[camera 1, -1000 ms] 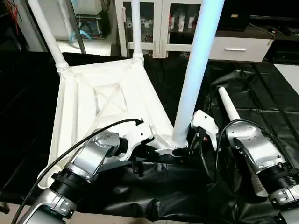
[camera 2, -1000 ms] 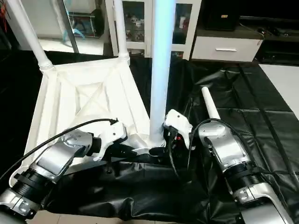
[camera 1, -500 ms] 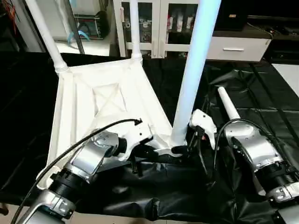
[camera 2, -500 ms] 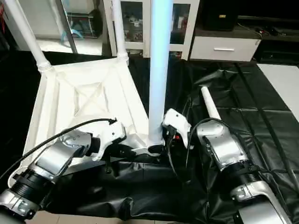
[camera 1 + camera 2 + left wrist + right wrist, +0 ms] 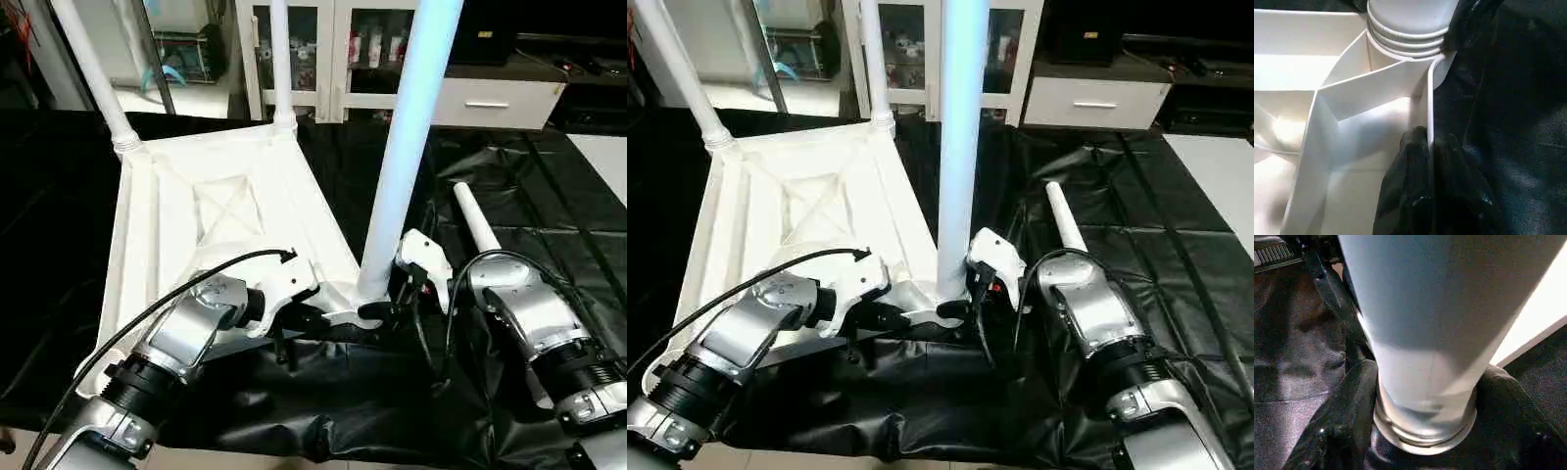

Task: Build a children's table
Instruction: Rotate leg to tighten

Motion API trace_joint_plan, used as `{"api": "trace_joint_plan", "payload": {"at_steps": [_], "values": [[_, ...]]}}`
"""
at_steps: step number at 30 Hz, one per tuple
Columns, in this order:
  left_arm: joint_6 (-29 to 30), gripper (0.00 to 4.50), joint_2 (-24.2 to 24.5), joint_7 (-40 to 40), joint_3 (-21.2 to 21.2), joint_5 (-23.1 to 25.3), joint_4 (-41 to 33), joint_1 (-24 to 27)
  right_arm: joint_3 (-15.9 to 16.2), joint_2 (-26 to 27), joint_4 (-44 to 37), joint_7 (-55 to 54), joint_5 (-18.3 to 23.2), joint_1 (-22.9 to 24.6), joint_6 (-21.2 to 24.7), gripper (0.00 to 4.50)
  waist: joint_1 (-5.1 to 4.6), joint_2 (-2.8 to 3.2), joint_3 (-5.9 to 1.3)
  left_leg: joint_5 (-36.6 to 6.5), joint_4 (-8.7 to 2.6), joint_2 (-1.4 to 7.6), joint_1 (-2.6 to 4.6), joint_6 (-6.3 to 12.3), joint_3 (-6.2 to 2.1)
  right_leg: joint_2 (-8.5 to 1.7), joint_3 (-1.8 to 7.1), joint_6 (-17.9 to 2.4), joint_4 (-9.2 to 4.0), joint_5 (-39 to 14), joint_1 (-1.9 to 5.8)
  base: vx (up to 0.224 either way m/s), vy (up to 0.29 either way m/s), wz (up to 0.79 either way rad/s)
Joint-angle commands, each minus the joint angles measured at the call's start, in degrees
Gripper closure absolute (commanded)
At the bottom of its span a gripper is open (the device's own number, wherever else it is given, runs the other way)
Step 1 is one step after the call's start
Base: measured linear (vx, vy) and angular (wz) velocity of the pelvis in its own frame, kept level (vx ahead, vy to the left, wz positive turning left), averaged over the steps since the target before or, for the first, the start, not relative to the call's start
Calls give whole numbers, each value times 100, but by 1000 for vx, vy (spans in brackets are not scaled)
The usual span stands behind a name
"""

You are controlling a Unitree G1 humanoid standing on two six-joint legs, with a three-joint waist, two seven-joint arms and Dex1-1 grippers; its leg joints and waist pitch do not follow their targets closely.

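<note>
Tabletop [image 5: 196, 211] upturned — white, X-ribbed, legs [image 5: 407, 147] upright.

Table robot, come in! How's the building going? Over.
Left fingers pinch tabletop rim. Right fingers hug near leg at its base. Two far legs up; fourth leg lying loose.

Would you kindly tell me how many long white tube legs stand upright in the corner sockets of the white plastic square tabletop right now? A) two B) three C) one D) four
B: three legs stand in the tabletop, at and; a fourth leg lies on the black sheet.
</note>
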Motion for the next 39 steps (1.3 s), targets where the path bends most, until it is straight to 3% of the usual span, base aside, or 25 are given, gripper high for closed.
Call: {"api": "trace_joint_plan", "payload": {"at_steps": [1, 4, 7, 8, 9, 10, 12, 14, 16, 17, 18, 20, 22, 27, 29, 31, 32, 33, 36, 39], "values": [[101, 450, -57, -39, -230, -1, 153, 136, -1, 100, 33, -120, -5, -5, -33, 187, 4, -91, -284, -1261, -423, 312, -3, 386, -149, -319, 230, -1298, -384, -1979, 249, 0, 0, 0], [114, 450, -99, 78, -182, 16, 198, 123, -69, 169, 101, -329, -31, -27, -60, 187, -7, -96, -285, -1277, -424, 310, -6, 376, -147, -314, 232, -1299, -386, -1957, 243, 0, 0, 0], [132, 450, -363, 686, 47, 102, 559, -13, -431, 557, 688, -1629, -200, -273, -112, 187, -53, -86, -263, -1326, -436, 290, -14, 278, -150, -307, 227, -1272, -419, -2122, 221, 0, 0, 0], [130, 450, -435, 848, 111, 119, 663, -55, -502, 634, 813, -1900, -234, -324, -125, 187, -105, -100, -286, -1328, -442, 277, -56, 181, -183, -322, 206, -1189, -395, -2224, 275, 0, 0, 0], [132, 450, -638, 1305, 304, 138, 966, -198, -702, 836, 1053, -2582, -247, -411, -21, 187, -141, -114, -290, -1371, -439, 272, -53, 165, -187, -319, 197, -1143, -414, -2270, 265, 0, 0, 0], [134, 450, -705, 1460, 369, 143, 1065, -247, -767, 900, 1111, -2786, -237, -429, 29, 187, -169, -113, -266, -1525, -420, 258, 10, 187, -156, -298, 210, -1133, -464, -2451, 186, 0, 0, 0], [137, 450, -1050, 2285, 742, 117, 1580, -526, -1115, 1250, 1368, -3752, -114, -490, 344, 188, -162, -119, -284, -1538, -416, 249, 18, 177, -170, -318, 205, -1065, -478, -2630, 201, 0, 0, 0], [110, 450, -1199, 2640, 918, 74, 1797, -652, -1238, 1403, 1456, -4138, -72, -501, 432, 188, -143, -117, -299, -1430, -421, 253, 15, 206, -172, -310, 202, -1048, -472, -2502, 205, 0, 0, 0], [99, 450, -1315, 2943, 1071, 26, 1971, -759, -1316, 1529, 1518, -4437, -56, -504, 449, 188, -115, -107, -323, -1216, -412, 254, 13, 265, -153, -304, 213, -1147, -435, -2056, 210, 0, 0, 0], [-129, 450, -1550, 3668, 1285, 51, 2416, -1018, -1551, 1951, 1737, -5387, -28, -551, 327, 188, -100, -102, -332, -1136, -407, 259, 9, 302, -148, -304, 215, -1194, -413, -1866, 217, 0, 0, 0], [-129, 450, -1550, 3668, 1285, 51, 2416, -1018, -1551, 1951, 1737, -5387, -28, -551, 327, 188, -116, -64, -316, -1077, -407, 247, 25, 294, -118, -284, 234, -1281, -421, -1651, 165, 0, 0, 0], [-344, 450, -1734, 4080, 1346, 112, 2727, -1201, -1778, 2366, 1934, -6207, 44, -611, 300, 188, -86, -56, -356, -821, -400, 244, 12, 353, -127, -299, 223, -1375, -367, -1259, 212, 0, 0, 0], [-479, 450, -1886, 4242, 1330, 170, 2898, -1323, -1722, 2686, 2021, -6611, -8, -641, 216, 188, -49, -62, -355, -768, -399, 248, 12, 406, -122, -297, 216, -1392, -351, -1139, 232, 0, 0, 0], [-563, 450, -1947, 4241, 1306, 258, 2980, -1413, -1588, 2976, 1640, -6336, -19, -565, -200, 188, 21, -62, -325, -1055, -428, 258, 27, 378, -114, -316, 218, -1249, -400, -1486, 223, 0, 0, 0], [-570, 450, -1930, 4230, 1310, 264, 2982, -1409, -1569, 2971, 1543, -6222, -2, -533, -271, 132, 22, -64, -323, -1098, -437, 258, 18, 346, -119, -317, 220, -1204, -403, -1547, 228, 0, 0, 0], [-555, 450, -1817, 4098, 1299, 254, 2923, -1335, -1498, 2791, 1101, -5999, -57, -344, -347, 118, 27, -81, -306, -1144, -445, 252, -7, 373, -120, -316, 223, -1126, -419, -1614, 235, 0, 0, 0], [-540, 450, -1736, 3963, 1258, 252, 2861, -1270, -1483, 2637, 893, -5885, -77, -251, -296, 118, 22, -68, -311, -1131, -450, 251, -26, 378, -135, -318, 221, -1089, -404, -1597, 260, 0, 0, 0], [-544, 450, -1728, 3950, 1253, 250, 2863, -1266, -1482, 2620, 874, -5879, -79, -242, -292, 98, -11, -95, -306, -1097, -466, 251, -68, 388, -153, -315, 214, -1009, -396, -1603, 294, 0, 0, 0], [-491, 450, -1534, 3514, 1081, 255, 2730, -1109, -1435, 2196, 629, -5441, -44, -159, -90, 76, -71, -65, -310, -1129, -444, 255, -30, 386, -144, -321, 217, -1085, -431, -1754, 255, 0, 0, 0], [-396, 450, -1347, 2981, 900, 262, 2481, -935, -1333, 1798, 440, -4774, 55, -118, 194, 48, -90, -80, -320, -972, -424, 251, -61, 504, -139, -303, 206, -1218, -393, -1501, 292, 0, 0, 0]]}}
